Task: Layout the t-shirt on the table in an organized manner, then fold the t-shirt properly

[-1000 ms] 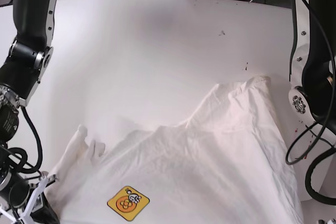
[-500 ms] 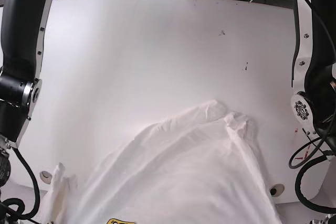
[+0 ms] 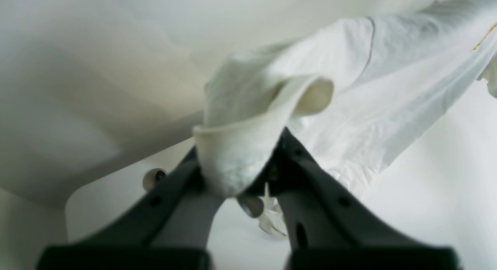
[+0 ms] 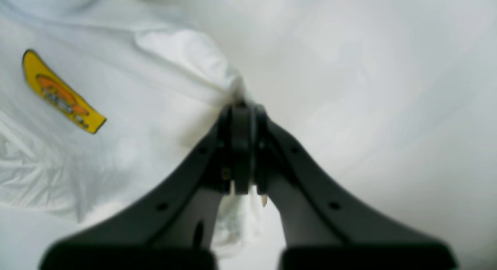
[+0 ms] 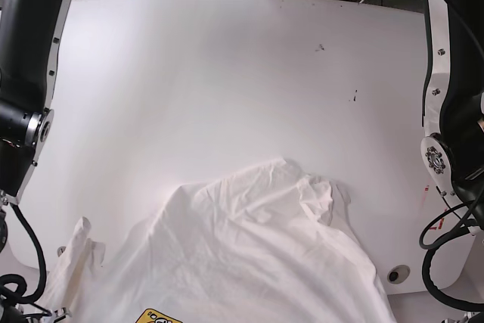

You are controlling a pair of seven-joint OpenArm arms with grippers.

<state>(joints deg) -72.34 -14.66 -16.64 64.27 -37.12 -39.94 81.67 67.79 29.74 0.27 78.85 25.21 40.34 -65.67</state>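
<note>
**A:** Where's everything? Start with the big stuff.

**B:** Large white glossy table, far half bare. The white cotton t-shirt with the yellow-orange patch is held up above the table at the near side, hanging between the arms, wrinkled, one lobe folded over near the middle. Only the top of the patch shows in the base view.

**A:** Tools?

**B:** Both clenched on fabric. Left tool has a thick rolled hem wadded between its jaws; the shirt runs up and away from it to the right. Right tool has its jaws pressed together on a thin edge, cloth poking out below the tips. The shirt lies to its left, patch well to that side. Neither tool shows in the base view.

**A:** Handling?

**B:** My read: light, limp, no stiffness. It sags wherever unsupported and drags across the glossy top with little resistance. Not fragile. The thin pinch on the right looks more likely to slip than the wad on the left.

**A:** Best hold points?

**B:** Hem corners or shoulder seams, one per tool, wide apart, so tension flattens it. Can't tell from these views which corners are held now.
</note>
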